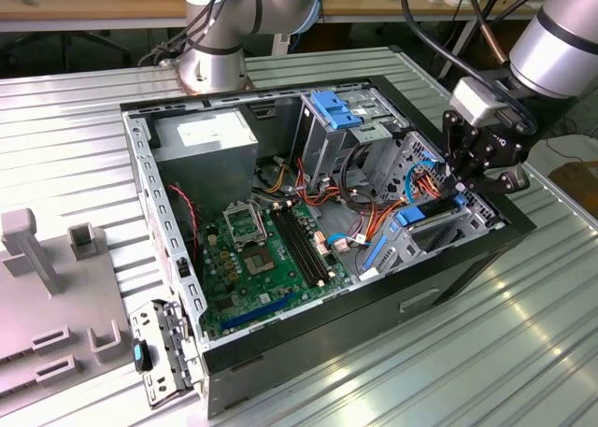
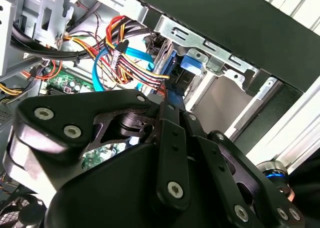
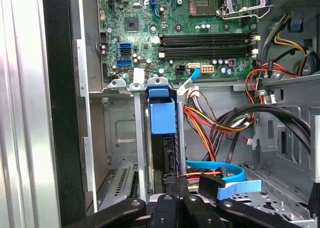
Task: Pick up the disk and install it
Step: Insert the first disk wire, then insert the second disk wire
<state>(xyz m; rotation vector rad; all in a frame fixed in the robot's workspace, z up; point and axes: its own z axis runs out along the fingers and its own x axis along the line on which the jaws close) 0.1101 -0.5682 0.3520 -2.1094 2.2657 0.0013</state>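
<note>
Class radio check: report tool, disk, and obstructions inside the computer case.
Tool low at the drive cage. Disk standing in its slot, blue carrier showing. Cable bundle close alongside.

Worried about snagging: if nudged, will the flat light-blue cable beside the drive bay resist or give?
Likely gives: the light-blue cable is a thin band curving loosely, so probably floppy and light. It could still catch, since it loops close to the end effector.

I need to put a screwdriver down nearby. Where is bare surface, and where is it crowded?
Bare: the ribbed metal tabletop in front of the open black computer case. Crowded: inside, coloured cables around the black gripper.
</note>
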